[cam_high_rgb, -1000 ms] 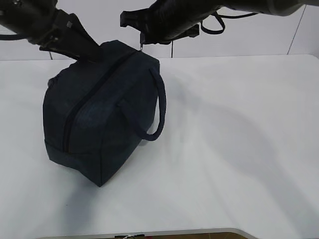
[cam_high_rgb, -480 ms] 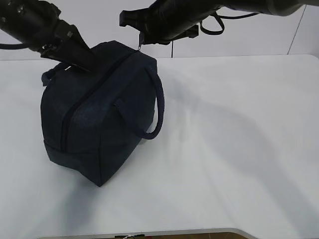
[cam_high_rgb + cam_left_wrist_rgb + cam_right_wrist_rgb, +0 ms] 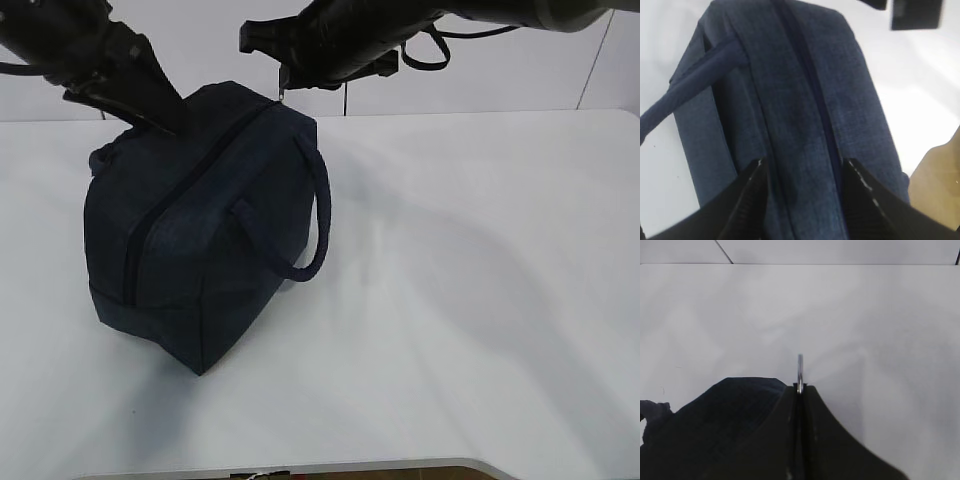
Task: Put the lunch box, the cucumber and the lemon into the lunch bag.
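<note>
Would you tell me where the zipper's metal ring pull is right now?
In the right wrist view the ring pull stands edge-on, pinched between the right gripper's closed jaws. In the exterior view it sits at the lunch bag's far top end.

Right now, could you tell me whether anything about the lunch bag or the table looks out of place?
Nothing looks spilled or damaged. The lunch bag sits slightly tilted on the table, zipper closed. The right gripper is shut on the metal ring pull; the left gripper straddles the bag's top.
</note>
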